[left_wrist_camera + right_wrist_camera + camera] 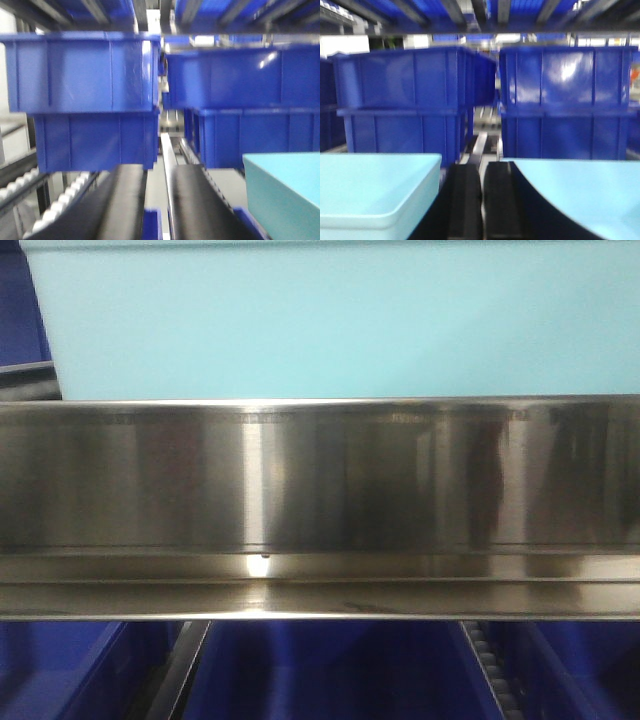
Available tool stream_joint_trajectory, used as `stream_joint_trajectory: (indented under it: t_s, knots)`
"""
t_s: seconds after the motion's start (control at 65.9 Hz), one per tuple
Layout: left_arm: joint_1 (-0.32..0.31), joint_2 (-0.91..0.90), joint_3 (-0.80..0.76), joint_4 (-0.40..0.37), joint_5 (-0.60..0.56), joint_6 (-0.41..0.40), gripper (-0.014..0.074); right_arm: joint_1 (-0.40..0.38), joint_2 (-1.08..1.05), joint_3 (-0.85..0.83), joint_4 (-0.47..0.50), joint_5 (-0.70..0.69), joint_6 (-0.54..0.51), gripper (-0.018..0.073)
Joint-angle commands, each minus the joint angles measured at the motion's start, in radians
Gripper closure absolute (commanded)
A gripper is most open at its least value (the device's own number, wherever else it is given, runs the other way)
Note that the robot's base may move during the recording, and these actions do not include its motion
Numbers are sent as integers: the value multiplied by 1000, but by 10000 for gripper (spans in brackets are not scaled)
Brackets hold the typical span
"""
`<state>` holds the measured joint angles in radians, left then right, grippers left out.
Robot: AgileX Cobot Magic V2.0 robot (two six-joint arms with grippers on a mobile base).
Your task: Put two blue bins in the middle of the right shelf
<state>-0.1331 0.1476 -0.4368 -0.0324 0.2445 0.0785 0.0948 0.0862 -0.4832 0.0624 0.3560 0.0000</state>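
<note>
Racking fills every view, tiers of roller shelves packed with storage boxes. From the front camera, a brushed steel beam (pixel 320 490) crosses the whole frame. A pale teal bin (pixel 330 320) sits above it and dark blue plastic shows below.

The blue bins (pixel 80 70) stand in stacks of two on the shelf ahead of both wrist cameras. One stack is to the left and one to the right (pixel 565 80), with a narrow gap between them. They rest on rollers (pixel 60 200), behind more teal bins (pixel 375 185) in the foreground.

I judge the blue bins to be rigid moulded plastic. They look light for their size if empty, though their contents are hidden. The walls are glossy and ribbed, so flat faces would probably slip under a pinch. The thickened top rim, which juts out over the wall, looks the safest hold, with one arm on each side. The upper bin of a stack is nested on the lower, so it likely needs lifting straight up to come free, and the rollers may let a stack creep if pushed.

The left gripper (pixel 157 200) has its fingers slightly apart and holds nothing. The right gripper (pixel 482 200) is pressed almost closed, also on nothing. Both are well short of the blue bins.
</note>
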Motion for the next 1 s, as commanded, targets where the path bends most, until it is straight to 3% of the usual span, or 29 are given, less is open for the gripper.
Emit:
stream_joint_trajectory:
  t_s: [0.0, 0.106, 0.182, 0.304, 0.546, 0.713, 0.85, 0.986]
  knots:
    - [-1, 72, -66, -6, 41, 3, 302, 5, 56, -49, 2, 50, -9, 379]
    - [-1, 154, -117, -10, 26, 3, 176, 5, 105, -69, 2, 25, -9, 104]
    - [-4, 205, -149, -10, 26, 3, 129, 8, 131, -73, 2, 32, -11, -21]
    - [-63, 265, -193, -10, 26, 3, 99, 8, 168, -83, 2, 20, -63, -10]
    - [-293, 427, -314, -10, 41, 3, 99, 13, 344, -251, 4, 92, -63, -10]
    - [-410, 593, -448, -10, 174, 3, 99, 100, 512, -388, 4, 123, -63, -10]
    - [-456, 722, -574, -12, 298, 3, 99, 196, 656, -506, 4, 209, -63, -10]
    - [-461, 842, -680, -49, 386, -2, 99, 280, 792, -608, 4, 290, -63, -10]
